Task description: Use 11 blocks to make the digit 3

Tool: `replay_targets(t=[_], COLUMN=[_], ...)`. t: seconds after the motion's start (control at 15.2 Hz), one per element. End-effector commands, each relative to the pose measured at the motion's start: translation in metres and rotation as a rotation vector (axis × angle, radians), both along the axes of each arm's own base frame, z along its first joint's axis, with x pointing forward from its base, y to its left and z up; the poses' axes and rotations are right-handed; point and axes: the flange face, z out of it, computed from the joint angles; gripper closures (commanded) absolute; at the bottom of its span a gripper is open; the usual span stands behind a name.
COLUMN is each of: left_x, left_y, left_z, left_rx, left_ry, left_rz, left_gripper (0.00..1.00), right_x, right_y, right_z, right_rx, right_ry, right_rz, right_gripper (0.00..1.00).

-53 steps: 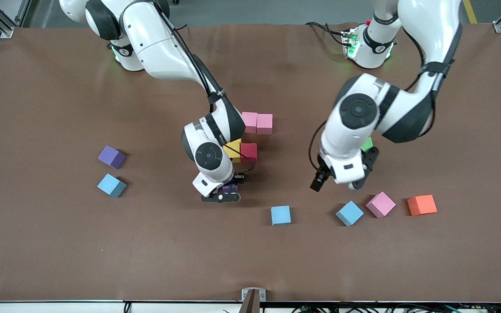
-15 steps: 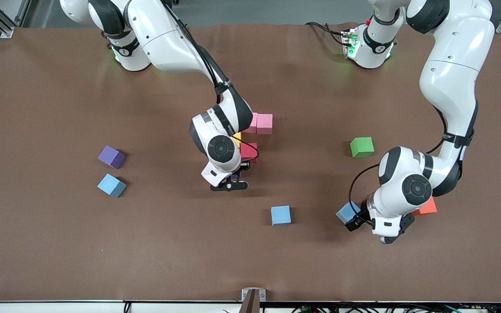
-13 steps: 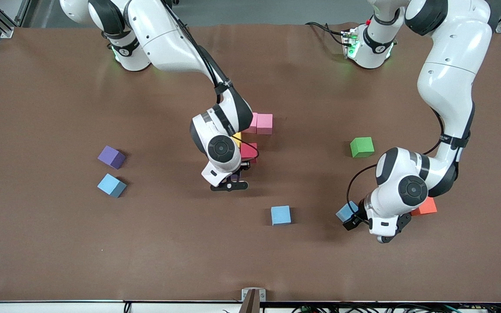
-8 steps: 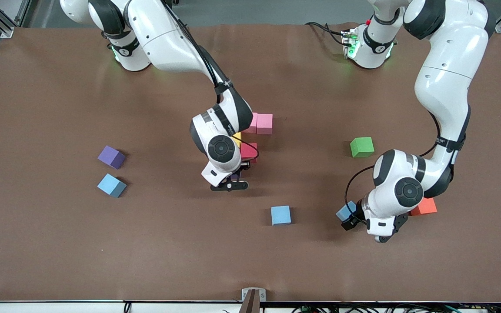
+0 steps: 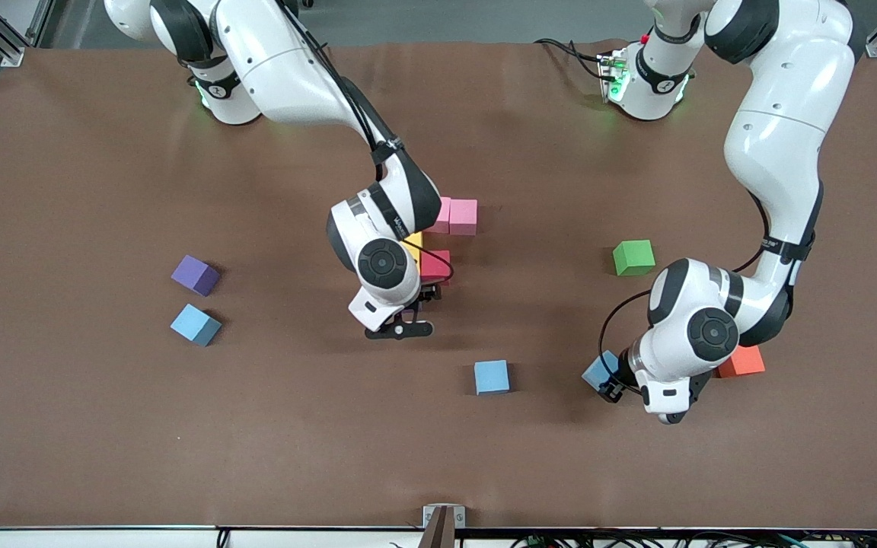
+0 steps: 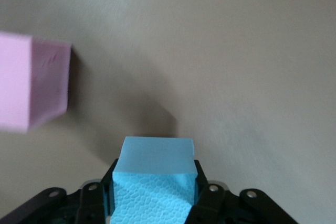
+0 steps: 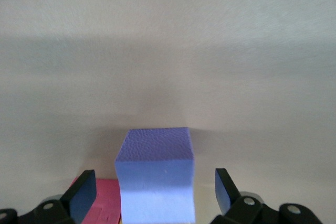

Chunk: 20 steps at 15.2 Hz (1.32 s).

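Blocks of matte foam scattered over the brown worktop point(image 5: 88, 426), front view first. Two pink foam cubes point(image 5: 455, 216) side by side, touching; a yellow foam cube point(image 5: 413, 244) and a red foam cube point(image 5: 436, 264) just nearer the camera, half hidden under the right arm. Right hand point(image 5: 400, 323) low beside that cluster. Purple foam cube point(image 5: 196, 275) and light blue foam cube point(image 5: 196, 325) loose toward the right arm's end. Another light blue cube point(image 5: 491, 377) alone near mid-worktop. Left hand point(image 5: 615, 380) down at a third light blue cube point(image 5: 595, 372); orange foam cube point(image 5: 743, 362) and green foam cube point(image 5: 633, 257) nearby.

Left wrist view: left hand point(image 6: 155, 192) clamped on the light blue cube point(image 6: 155, 177), fingers point(image 6: 206, 195) pressed to both sides; a third pink cube point(image 6: 32, 87) near.

Right wrist view: right hand point(image 7: 155, 190) spread wide, fingers point(image 7: 83, 191) clear of a second purple cube point(image 7: 155, 179) standing free between them, red cube point(image 7: 102, 203) touching it.
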Motion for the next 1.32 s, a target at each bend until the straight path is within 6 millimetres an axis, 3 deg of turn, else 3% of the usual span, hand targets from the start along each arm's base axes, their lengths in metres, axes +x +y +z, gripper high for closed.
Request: replay_targets(t=[0.0,0.2,0.33,0.53,0.72,0.99,1.12,1.25], left_x=[-0.021,-0.050,-0.068,-0.089,-0.109,-0.151,-0.165,-0.172], left_y=[-0.024,-0.059,-0.083,-0.124,-0.164,-0.205,-0.218,-0.218], left_z=[0.045,0.060,0.069,0.071,0.057,0.039,0.028,0.012], left_rx=[0.023,0.023,0.018,0.006,0.011,0.059,0.079,0.091], left_ry=[0.063,0.097,0.110,0.136,0.150,0.183,0.170,0.122], left_rz=[0.097,0.190,0.244,0.413,0.593,0.697,0.743,0.769], left_gripper=[0.89,0.90,0.90,0.90,0.90,0.89,0.89,0.89], right_x=[0.028,0.059,0.076,0.085,0.084,0.062,0.053,0.051], right_y=[-0.049,-0.129,-0.198,-0.297,-0.370,-0.450,-0.466,-0.474], right_z=[0.062,0.106,0.117,0.110,0.090,0.041,0.023,0.017], right_rx=[0.039,0.069,0.095,0.104,0.098,0.024,-0.020,-0.049], right_ry=[0.049,0.063,0.079,0.083,0.075,0.015,0.021,0.036], right_rz=[-0.057,-0.092,-0.026,0.105,0.124,-0.111,-0.329,-0.483], right_gripper=[0.00,0.00,0.00,0.00,0.00,0.00,0.00,0.01])
